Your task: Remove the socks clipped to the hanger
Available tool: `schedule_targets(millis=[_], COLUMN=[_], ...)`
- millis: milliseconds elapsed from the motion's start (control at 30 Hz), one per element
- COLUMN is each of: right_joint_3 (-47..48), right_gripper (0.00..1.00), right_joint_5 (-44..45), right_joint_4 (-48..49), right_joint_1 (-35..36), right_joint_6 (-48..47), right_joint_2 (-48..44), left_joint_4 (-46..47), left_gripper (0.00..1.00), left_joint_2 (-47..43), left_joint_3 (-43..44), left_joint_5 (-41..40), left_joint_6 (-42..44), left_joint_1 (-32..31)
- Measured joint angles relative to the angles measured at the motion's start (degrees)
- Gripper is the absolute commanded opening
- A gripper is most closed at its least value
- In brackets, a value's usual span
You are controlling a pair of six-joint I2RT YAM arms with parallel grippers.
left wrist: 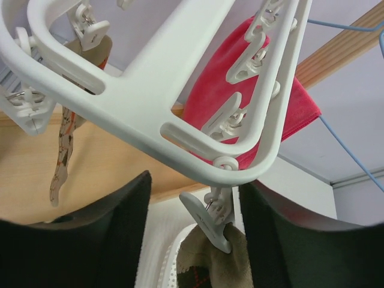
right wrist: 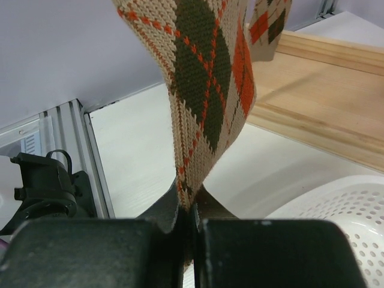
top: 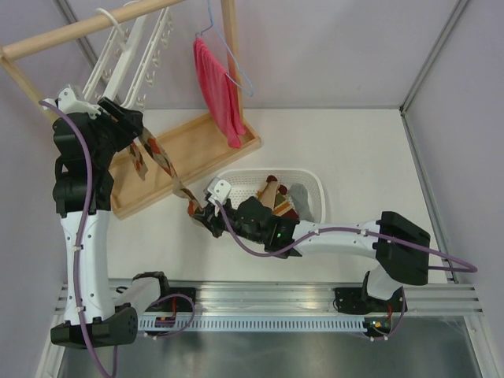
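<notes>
A flat white tabletop (top: 354,150) fills the middle of the top view, evenly lit, with only soft shadows. Pale lilac-grey wall panels (top: 331,47) close it in at the back and sides, with a slim silver metal post (top: 430,55) at the upper right. A light wooden rack (top: 201,135) with a tray-like base stands at upper left. A ribbed aluminium rail (top: 276,303) runs along the bottom.

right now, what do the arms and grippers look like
The left arm and right arm match: white tube-like links between chunky black joints, on black bases. A purple cable runs along each, and a small white camera mount sits at each wrist. The left gripper and right gripper have broad, matte black fingers. No markings show.
</notes>
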Motion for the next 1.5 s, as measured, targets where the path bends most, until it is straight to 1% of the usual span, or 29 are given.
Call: schedule_targets(millis=[33, 67, 133, 167, 267, 300, 533, 567, 633, 667, 700, 733, 767, 933, 1100, 1267, 1367, 1500], right_joint_3=[0.24, 0.46, 0.59, 0.68, 1.16, 1.25, 1.31, 1.31, 1.31, 1.31, 1.31, 1.31, 1.31, 1.33, 3.63, 5.29, 5.29, 5.86], right_gripper=[0.01, 0.01, 0.01, 0.01, 0.01, 0.01, 0.01, 0.01, 0.01, 0.01, 0.01, 0.01, 0.01, 0.01, 0.01, 0.01, 0.01, 0.01], right_joint_5=[0.02, 0.02, 0.07, 0.07, 0.13, 0.15, 0.28, 0.28, 0.48, 0.66, 0.81, 1.05, 1.16, 3.17, 10.29, 15.28, 19.74, 29.09], right_joint_4=[-0.26, -0.44, -0.83, -1.05, -1.27, -1.38, -1.6, -1.6, -1.7, -1.79, -1.92, -1.95, -2.01, -2.25, -4.61, -5.38, -5.25, -3.19], right_joint_1=[0.13, 0.24, 0.46, 0.57, 0.79, 0.85, 1.05, 1.09, 1.11, 1.11, 1.11, 1.11, 1.11, 1.46, 4.63, 7.3, 8.66, 11.72], right_joint_6=[-0.13, -0.26, -0.48, -0.55, -0.92, -0.96, -1.42, -1.51, -1.57, -1.57, -1.6, -1.62, -1.64, -2.51, -6.23, -8.9, -11.26, -16.81], right_joint_2=[0.24, 0.48, 0.72, 0.81, 1.31, 1.4, 1.44, 1.44, 1.46, 1.44, 1.46, 1.46, 1.46, 1.46, 2.4, 3.58, 3.65, 5.25], left_joint_4=[0.31, 0.55, 0.74, 0.79, 1.14, 1.2, 1.68, 1.79, 1.99, 1.99, 1.99, 1.99, 1.97, 1.81, 1.4, 0.59, -0.26, -1.36], left_gripper=[0.57, 0.49, 0.4, 0.3, 0.16, 0.03, 0.02, 0.07, 0.28, 0.63, 0.77, 0.85, 1.0, 1.0, 1.0, 1.0, 1.0, 1.0], left_joint_2=[0.04, 0.13, 0.15, 0.15, 0.15, 0.15, 0.17, 0.17, 0.17, 0.17, 0.17, 0.15, 0.13, -1.27, -3.96, -5.44, -6.01, -6.25], left_joint_3=[-0.13, -0.17, -0.26, -0.28, -0.33, -0.35, -0.66, -0.81, -1.09, -1.25, -1.38, -1.53, -1.62, -2.36, -2.45, -2.43, -2.32, -1.07], left_joint_5=[0.13, 0.22, 0.33, 0.37, 0.55, 0.57, 0.68, 0.66, 0.68, 0.66, 0.68, 0.74, 0.76, 0.68, 0.61, 0.63, 0.63, 0.79], left_joint_6=[-0.26, -0.5, -0.96, -1.09, -1.36, -1.44, -1.49, -1.49, -1.49, -1.36, -1.01, -0.94, -0.96, -1.05, -0.98, -0.96, -0.94, -0.94], left_joint_1=[0.0, 0.0, 0.0, 0.0, 0.0, 0.0, 0.0, 0.0, 0.0, 0.0, 0.0, 0.0, 0.0, 0.0, 0.0, 0.0, 0.0, 0.0])
